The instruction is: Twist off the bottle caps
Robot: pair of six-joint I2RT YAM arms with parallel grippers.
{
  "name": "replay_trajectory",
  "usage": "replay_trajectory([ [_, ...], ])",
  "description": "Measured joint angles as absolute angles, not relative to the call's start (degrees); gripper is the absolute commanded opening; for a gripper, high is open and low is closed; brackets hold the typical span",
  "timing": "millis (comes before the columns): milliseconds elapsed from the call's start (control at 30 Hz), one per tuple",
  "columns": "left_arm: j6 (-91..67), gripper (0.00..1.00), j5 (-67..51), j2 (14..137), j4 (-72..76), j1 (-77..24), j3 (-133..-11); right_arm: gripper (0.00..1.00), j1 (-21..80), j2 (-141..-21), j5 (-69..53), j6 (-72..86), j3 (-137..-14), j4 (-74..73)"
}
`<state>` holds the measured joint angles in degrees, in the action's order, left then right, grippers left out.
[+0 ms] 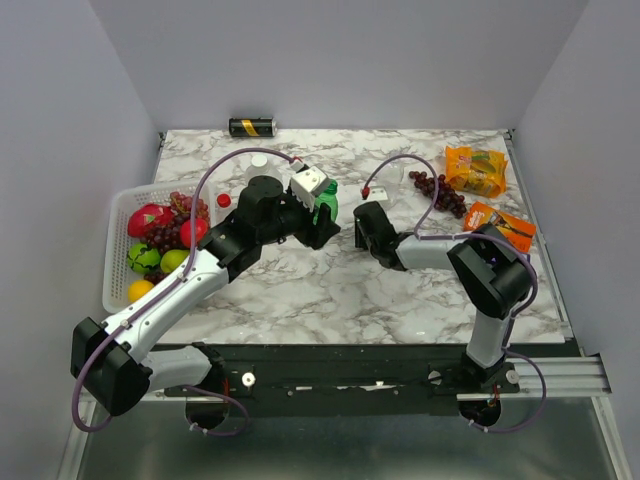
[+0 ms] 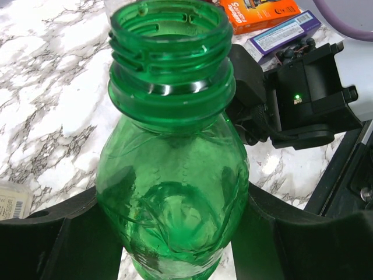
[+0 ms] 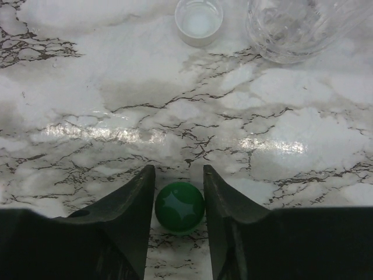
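Bottle (image 2: 169, 175), green, light thin plastic, uncapped, clamped at its belly by left gripper (image 2: 175, 233); squeezing harder would likely dent it. Right gripper (image 3: 179, 192) straddles small smooth cap (image 3: 179, 208)

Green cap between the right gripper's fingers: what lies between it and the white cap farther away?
Only bare marble table separates the green cap from the white cap; nothing lies there. The right wrist view shows this.

Large printed text on the orange package.
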<state>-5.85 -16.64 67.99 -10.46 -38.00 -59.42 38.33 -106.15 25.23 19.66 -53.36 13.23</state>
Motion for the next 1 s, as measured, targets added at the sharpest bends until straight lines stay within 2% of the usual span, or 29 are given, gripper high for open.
replay_trajectory([
  [167,-5.85,0.17,-16.75,67.99,-10.46,-38.0,-59.42,0.56,38.33,-106.59,26.06,19.68,-54.22,12.43],
  [233,-5.85,0.17,-17.02,67.99,-10.46,-38.0,-59.42,0.64,38.33,-106.63,26.11,19.68,-54.35,12.25],
  [500,-5.52,0.18,-18.04,67.99,-10.46,-38.06,-59.42,0.68,38.33,-104.47,25.12,19.46,-53.54,11.6],
  [600,-4.95,0.18,-18.96,67.96,-10.44,-38.5,-59.42,0.68,38.33,-97.97,23.44,19.35,-51.11,9.96],
  [800,-2.13,0.18,-21.96,68.16,-10.98,-41.69,-59.46,0.68,38.2,-75.64,16.99,19.33,-47.05,4.27],
  [1000,0.73,0.18,-25.12,70.13,-12.4,-45.98,-59.48,0.76,34.89,-60.42,4.69,19.55,-48.8,-5.98],
])
